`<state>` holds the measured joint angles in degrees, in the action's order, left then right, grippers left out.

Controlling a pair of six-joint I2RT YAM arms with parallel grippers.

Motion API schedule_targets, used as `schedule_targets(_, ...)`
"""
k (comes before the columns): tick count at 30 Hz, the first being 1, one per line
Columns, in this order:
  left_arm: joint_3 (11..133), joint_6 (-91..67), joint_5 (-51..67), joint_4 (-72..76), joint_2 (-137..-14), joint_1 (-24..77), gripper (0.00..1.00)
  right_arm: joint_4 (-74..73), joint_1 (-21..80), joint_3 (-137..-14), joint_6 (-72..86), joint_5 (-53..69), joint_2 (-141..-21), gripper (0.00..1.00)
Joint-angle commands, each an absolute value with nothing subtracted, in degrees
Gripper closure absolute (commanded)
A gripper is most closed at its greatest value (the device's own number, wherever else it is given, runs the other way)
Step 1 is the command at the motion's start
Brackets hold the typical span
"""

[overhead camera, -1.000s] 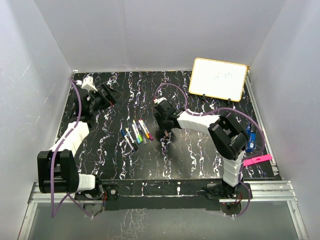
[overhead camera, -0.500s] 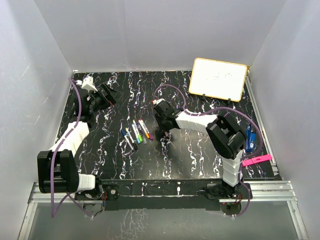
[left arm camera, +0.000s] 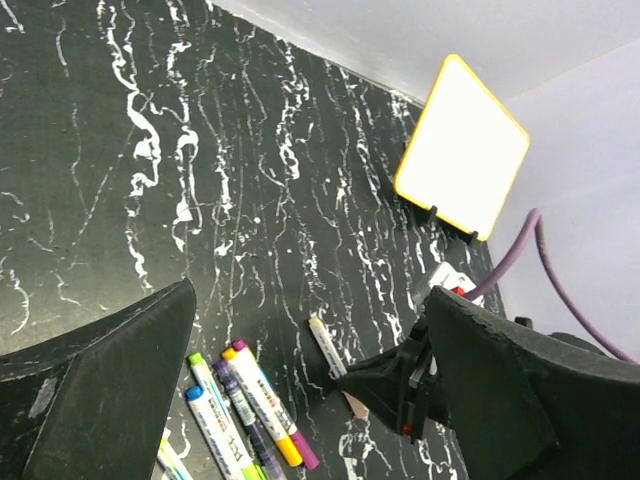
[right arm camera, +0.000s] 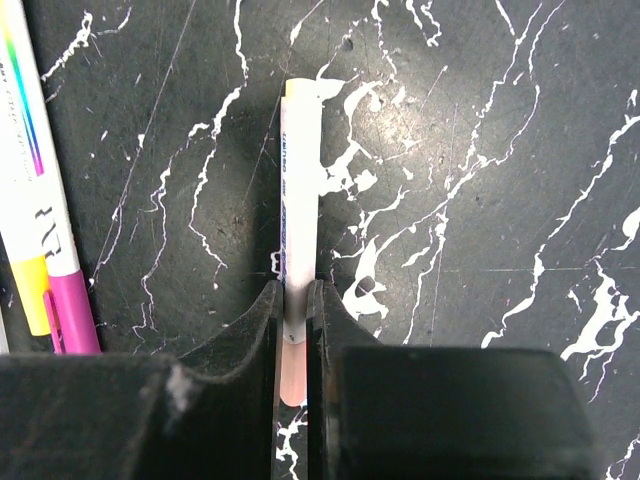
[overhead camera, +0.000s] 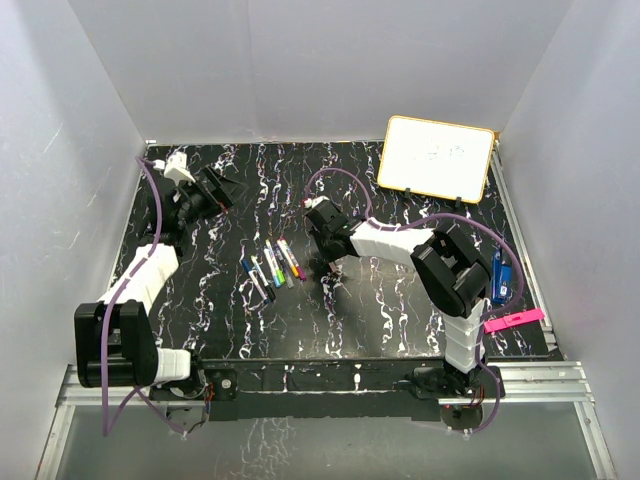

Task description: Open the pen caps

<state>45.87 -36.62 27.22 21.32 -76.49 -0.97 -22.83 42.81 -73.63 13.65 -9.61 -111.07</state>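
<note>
Since the view of one second before, the right arm's wrist has edged slightly to the left, toward the row of pens [overhead camera: 272, 265]; the left arm has kept its pose.

Right gripper [right arm camera: 295, 300]: lowered to the black marbled table [overhead camera: 380, 310], its two fingers [right arm camera: 255, 330] pressed together on a single pen [right arm camera: 298, 180]. That pen lies flat, just to the right of the row and apart from it. Its white barrel runs straight away from the wrist camera, and its pale pink end sits between the fingers. Whether that end is a cap or bare barrel cannot be told, as shadow covers it.

Left gripper [left arm camera: 310, 295]: raised above the far left part of the table, well apart from the pens, its fingers spread wide. Its camera looks across to the row, the single pen and the right gripper beside it.

Row of pens: several white barrels lying side by side near the middle of the table, with caps [right arm camera: 70, 310] on, in blue, green, yellow, purple and magenta.

Whiteboard [overhead camera: 436, 158]: propped upright at the far right corner.

Pink clip [overhead camera: 515, 320] and blue object [overhead camera: 500, 275]: at the right edge, near the right arm's elbow.
</note>
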Motion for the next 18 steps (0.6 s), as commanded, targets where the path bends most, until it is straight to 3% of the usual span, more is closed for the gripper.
schedule_targets(1,43.1,-43.0,29.2,28.1,-72.5,1.2,0.01,-18.5,43.2,-73.8,13.2,-11.6,-107.2,1.0)
schedule_targets(6,40.6,-45.5,20.7,28.3,-72.1,10.4,0.01,-13.1,43.2,-71.1,11.7,-10.7,-101.2,1.0)
schedule_targets(18,41.5,-54.4,24.1,41.8,-84.6,17.0,0.02,-7.1,43.5,-66.1,8.9,-5.4,-90.5,1.0)
